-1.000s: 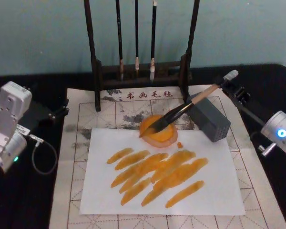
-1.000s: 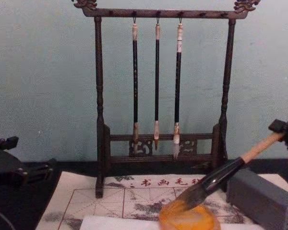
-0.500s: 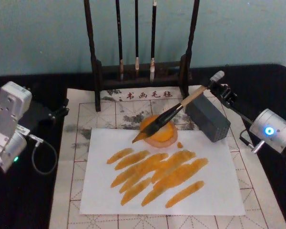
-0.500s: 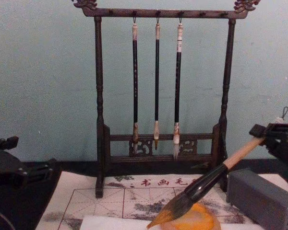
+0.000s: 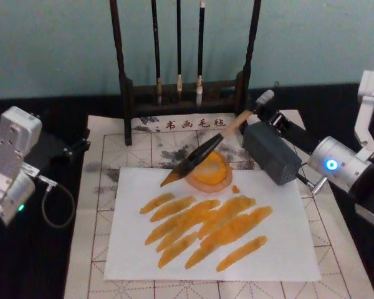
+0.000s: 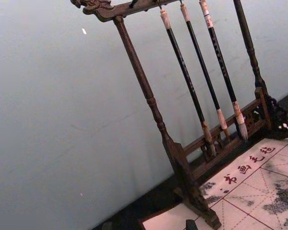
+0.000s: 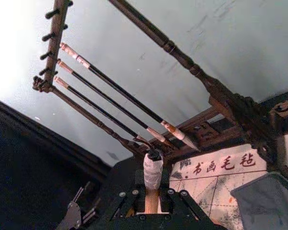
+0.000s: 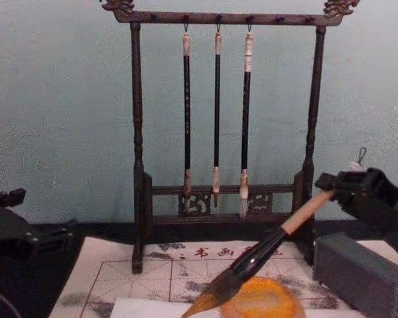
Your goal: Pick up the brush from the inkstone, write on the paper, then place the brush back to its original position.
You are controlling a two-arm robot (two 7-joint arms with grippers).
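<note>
The right gripper's fingers [image 7: 134,203] are closed on the top of the brush [image 5: 206,149] handle, pale wood pinched between them and its white-wrapped end sticking out past them. That right gripper [image 5: 257,111] sits above the far end of a grey block [image 5: 271,152]. From there the brush slants down to the robot's left, its dark tuft crossing the inkstone [image 5: 215,177] and its orange-stained tip lying over the top edge of the paper [image 5: 280,249].

The inkstone is a shallow round dish holding orange liquid. It stands on the paper's far edge, just beside the block. Behind it a dark wooden rack [image 5: 126,93] holds three thin brushes [image 8: 216,112] hanging by their tops.

The head view shows orange strokes [image 5: 206,227] across the paper, which lies on a beige grid mat [image 5: 100,205] on the black desk [image 5: 50,268]. The chest view shows the rack's top bar and the brush's steep tilt. The left gripper [image 5: 65,149] rests at the mat's left edge.
</note>
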